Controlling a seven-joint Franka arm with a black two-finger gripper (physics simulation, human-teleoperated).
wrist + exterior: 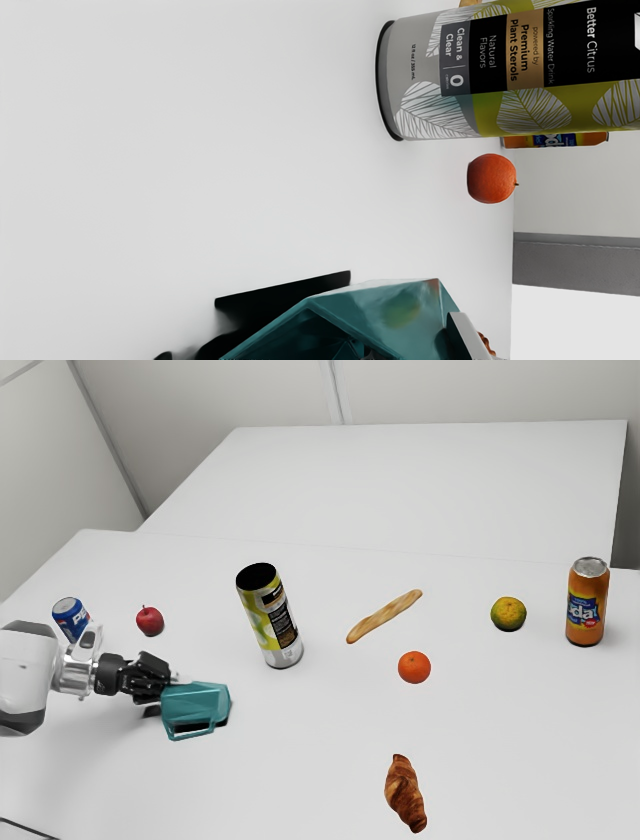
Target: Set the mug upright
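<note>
The teal, faceted mug [195, 703] is on its side in the exterior view, with a looped part facing the camera and dark shadow around its underside. My gripper [168, 682] is at the mug's end nearest the arm, overlapping it. In the wrist view the mug [395, 305] appears close up, its inside dark, with part of my gripper [320, 350] against its side at the bottom edge. Much of the hold is hidden behind the mug. Whether the mug rests on the table cannot be made out.
A tall citrus can [270, 615] stands upright beyond the mug. A red apple [150, 621] and blue can [71, 617] are near the arm. Farther off are a baguette [385, 616], orange [414, 667], croissant [405, 793], green-yellow fruit [508, 614] and orange can [586, 603].
</note>
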